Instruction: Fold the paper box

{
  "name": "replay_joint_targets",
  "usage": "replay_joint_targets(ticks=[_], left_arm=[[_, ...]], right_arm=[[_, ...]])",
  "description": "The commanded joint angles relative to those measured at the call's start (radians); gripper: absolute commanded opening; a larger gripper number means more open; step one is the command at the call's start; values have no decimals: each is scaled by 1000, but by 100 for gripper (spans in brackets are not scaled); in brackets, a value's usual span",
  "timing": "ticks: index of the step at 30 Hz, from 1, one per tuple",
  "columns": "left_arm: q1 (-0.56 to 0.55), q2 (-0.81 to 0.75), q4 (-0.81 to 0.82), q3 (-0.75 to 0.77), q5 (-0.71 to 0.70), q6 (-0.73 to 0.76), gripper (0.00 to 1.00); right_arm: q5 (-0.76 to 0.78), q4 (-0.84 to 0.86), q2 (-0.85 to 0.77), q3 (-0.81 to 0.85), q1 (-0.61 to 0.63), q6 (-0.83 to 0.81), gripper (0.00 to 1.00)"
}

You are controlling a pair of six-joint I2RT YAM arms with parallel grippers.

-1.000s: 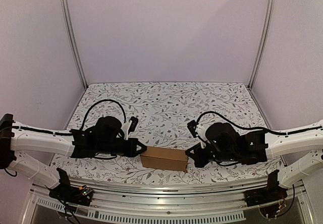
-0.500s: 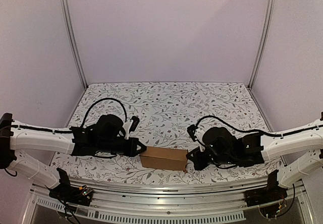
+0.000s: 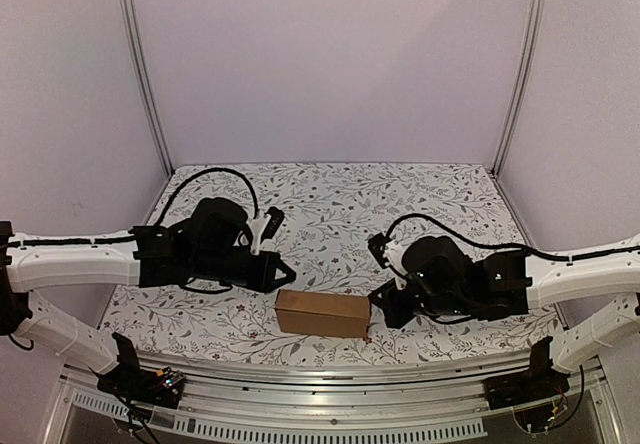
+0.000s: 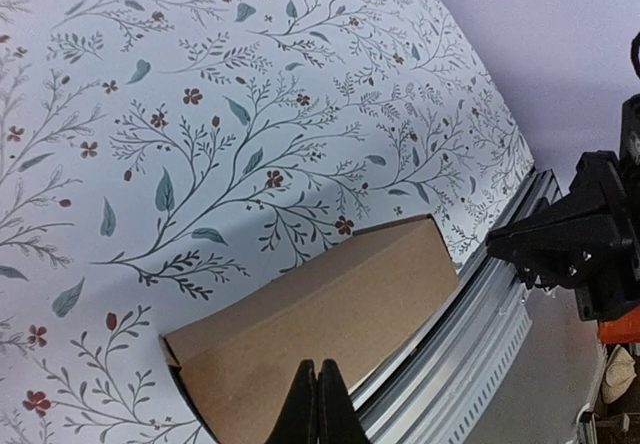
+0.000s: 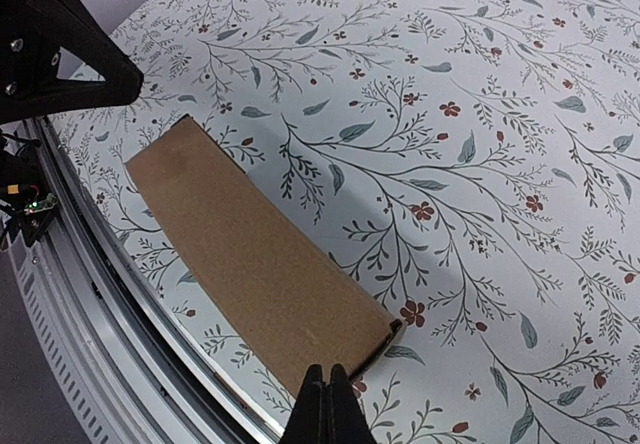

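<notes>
One folded brown paper box (image 3: 323, 313) lay at the surface's (image 3: 330, 199) near edge between left hand (image 4: 318, 409) and right hand (image 5: 326, 404), both pressed together and empty; probably light, thin-walled and crushable, so best pinched gently across its short ends.

I count one box (image 3: 323, 314) on one floral table (image 3: 340, 199). Two arms are on my screens, the left arm (image 3: 70, 261) and the right arm (image 3: 585, 274). That gives me two grippers, the left gripper (image 3: 283, 270) and the right gripper (image 3: 380, 307), each with two fingers (image 4: 303, 414) pressed together. There are two black cables (image 3: 215, 173), one per wrist, and two metal posts (image 3: 140, 64) at the back.
</notes>
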Motion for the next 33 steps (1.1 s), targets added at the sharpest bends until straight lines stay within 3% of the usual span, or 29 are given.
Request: replay_joint_targets(ticks=[1, 9, 17, 33], left_arm=[[3, 2, -65, 29, 33, 31, 0], [-4, 62, -104, -57, -41, -26, 0], [-32, 204, -9, -156, 16, -75, 0], [-32, 25, -118, -43, -33, -19, 0]], right_arm=[[16, -18, -9, 77, 4, -46, 0], [-9, 3, 72, 130, 4, -73, 0], [-5, 4, 90, 125, 5, -63, 0], [-23, 12, 127, 153, 4, -71, 0]])
